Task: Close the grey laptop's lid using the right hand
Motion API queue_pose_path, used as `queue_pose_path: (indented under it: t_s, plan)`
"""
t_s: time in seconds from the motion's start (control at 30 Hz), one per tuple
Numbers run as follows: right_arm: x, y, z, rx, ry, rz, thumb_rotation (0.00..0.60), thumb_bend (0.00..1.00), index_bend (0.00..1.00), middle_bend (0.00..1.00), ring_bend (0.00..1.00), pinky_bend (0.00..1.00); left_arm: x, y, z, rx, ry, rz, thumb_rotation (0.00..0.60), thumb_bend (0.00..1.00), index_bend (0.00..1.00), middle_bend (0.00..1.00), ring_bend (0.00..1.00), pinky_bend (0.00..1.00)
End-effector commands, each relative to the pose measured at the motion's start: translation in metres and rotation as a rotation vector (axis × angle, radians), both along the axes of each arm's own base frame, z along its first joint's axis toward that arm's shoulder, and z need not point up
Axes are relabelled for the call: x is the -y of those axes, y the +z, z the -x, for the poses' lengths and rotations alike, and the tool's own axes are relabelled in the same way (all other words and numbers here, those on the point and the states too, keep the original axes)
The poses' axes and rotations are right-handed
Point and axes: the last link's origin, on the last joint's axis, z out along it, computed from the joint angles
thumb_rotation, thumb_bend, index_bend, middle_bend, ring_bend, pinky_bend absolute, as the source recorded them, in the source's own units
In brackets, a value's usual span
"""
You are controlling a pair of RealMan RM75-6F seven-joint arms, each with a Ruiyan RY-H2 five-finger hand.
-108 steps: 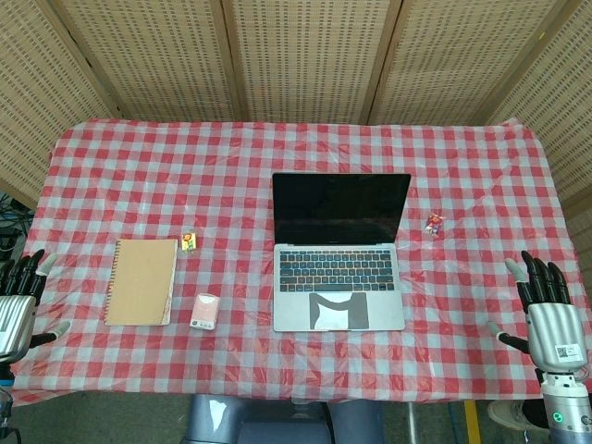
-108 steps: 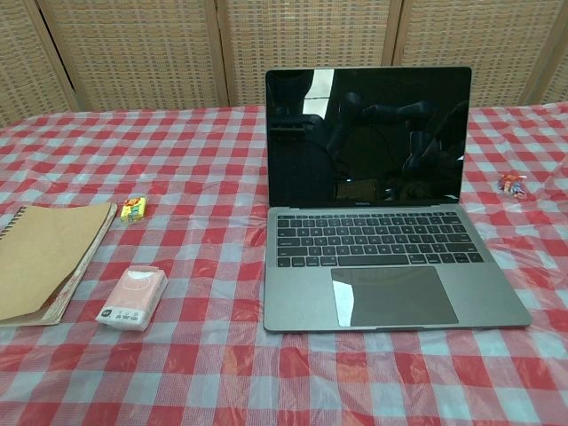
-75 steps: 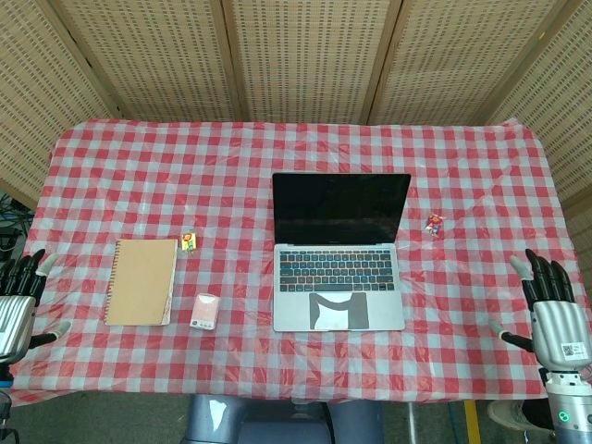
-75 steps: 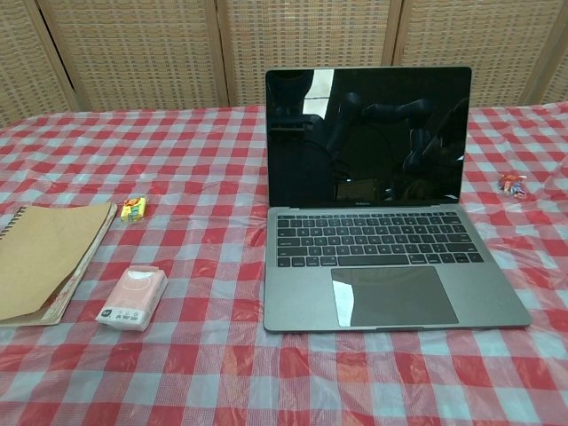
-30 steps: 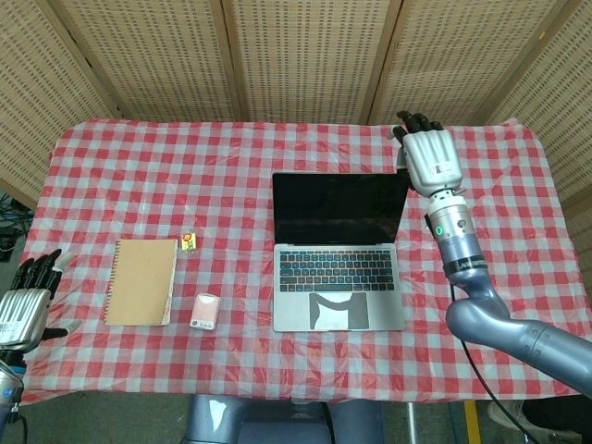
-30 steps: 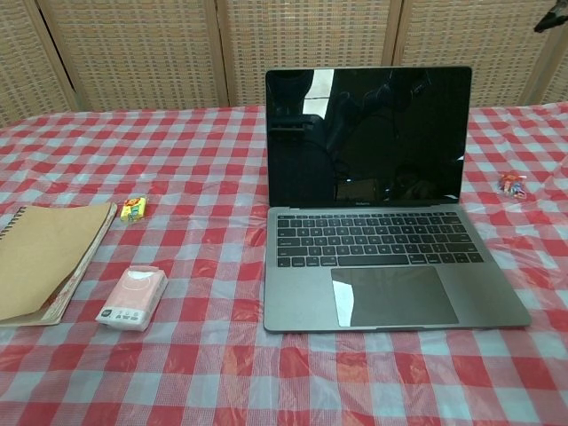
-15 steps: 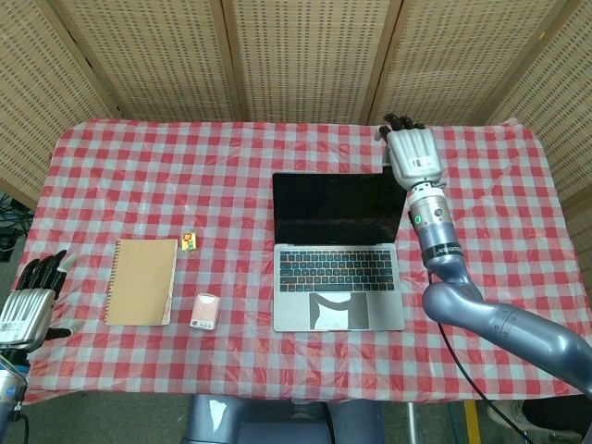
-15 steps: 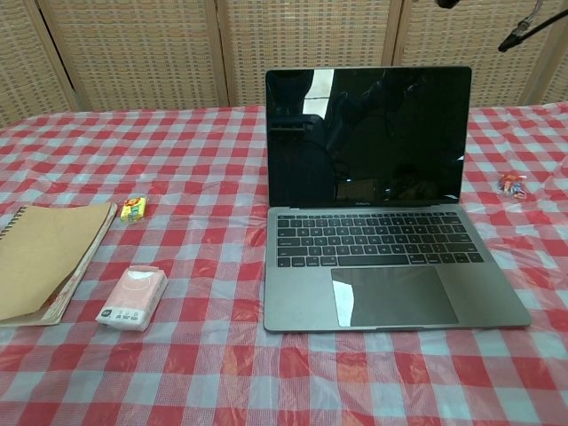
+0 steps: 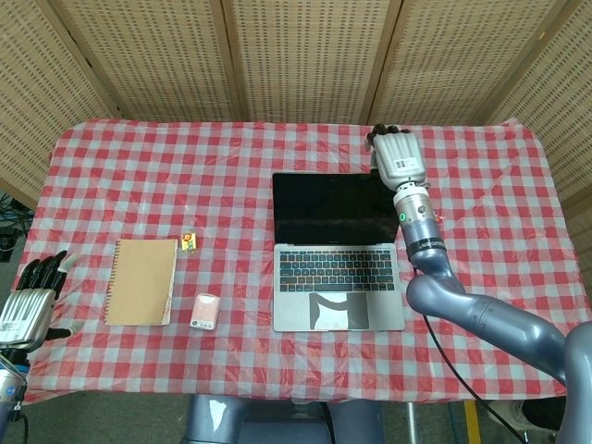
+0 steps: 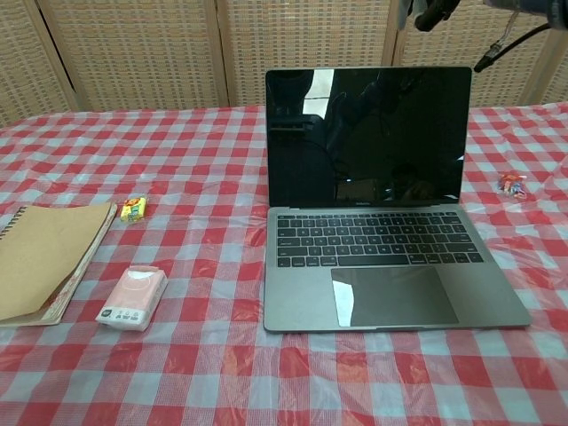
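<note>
From the head view, the grey laptop [image 9: 339, 252] sits near the middle of the worktop [image 9: 120, 157], which is covered in a red and white checked cloth; its base runs lengthwise from left to right, with the keyboard and trackpad facing the near edge, and the lid [image 9: 339, 209] stands up at the far side, dark screen turned toward the robot. The right hand [image 9: 395, 155] reaches in from the robot's right and hovers above the lid's top right corner, palm down, fingers mostly curled beyond the far edge; whether it touches the lid I cannot tell from here. The left hand [image 9: 30, 306] hangs off the near left corner of the worktop, fingers apart and holding nothing. To the left of the laptop lie a brown spiral notebook [image 9: 141, 281], a pink packet [image 9: 204, 312] between notebook and laptop, and a little yellow item [image 9: 189, 242] just beyond the notebook's far corner. From the chest view, the laptop [image 10: 382, 231] faces straight on, lid [image 10: 368, 136] upright and reflecting the room. Dark fingertips [image 10: 432, 15] of the right hand show above the lid's top right corner, clear of its edge, gripping nothing. A small colourful trinket [image 10: 512, 185] lies on the cloth to the right of the screen, and the notebook [image 10: 43, 259], packet [image 10: 133, 297] and yellow item [image 10: 133, 209] sit well apart on the left.
</note>
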Motion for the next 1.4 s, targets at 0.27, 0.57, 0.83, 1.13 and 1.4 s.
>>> queue_pose_path:
  t_s: [0.27, 0.57, 0.83, 1.13, 1.4]
  plan:
    - [0.008, -0.021, -0.008, 0.003, -0.007, -0.033, 0.600, 1.00, 0.43, 0.31, 0.28, 0.38, 0.000, 0.000, 0.001, 0.000, 0.004, 0.006, 0.600, 0.00, 0.00, 0.00, 0.00, 0.00]
    - [0.012, -0.032, -0.003, -0.002, -0.024, -0.040, 0.600, 1.00, 0.51, 0.41, 0.38, 0.41, 0.000, -0.003, 0.001, 0.000, 0.009, 0.022, 0.600, 0.00, 0.00, 0.00, 0.00, 0.00]
    - [0.010, -0.038, -0.005, -0.009, -0.019, -0.045, 0.600, 1.00, 0.54, 0.46, 0.44, 0.44, 0.000, -0.005, 0.001, 0.001, 0.009, 0.033, 0.600, 0.00, 0.00, 0.00, 0.00, 0.00]
    - [0.007, -0.043, -0.009, -0.006, -0.008, -0.058, 0.600, 1.00, 0.54, 0.44, 0.43, 0.44, 0.000, -0.005, 0.000, 0.001, 0.011, 0.038, 0.600, 0.00, 0.00, 0.00, 0.00, 0.00]
    - [0.008, -0.044, -0.006, -0.012, -0.017, -0.068, 0.600, 1.00, 0.53, 0.44, 0.42, 0.43, 0.000, -0.007, 0.001, 0.001, 0.011, 0.048, 0.600, 0.00, 0.00, 0.00, 0.00, 0.00]
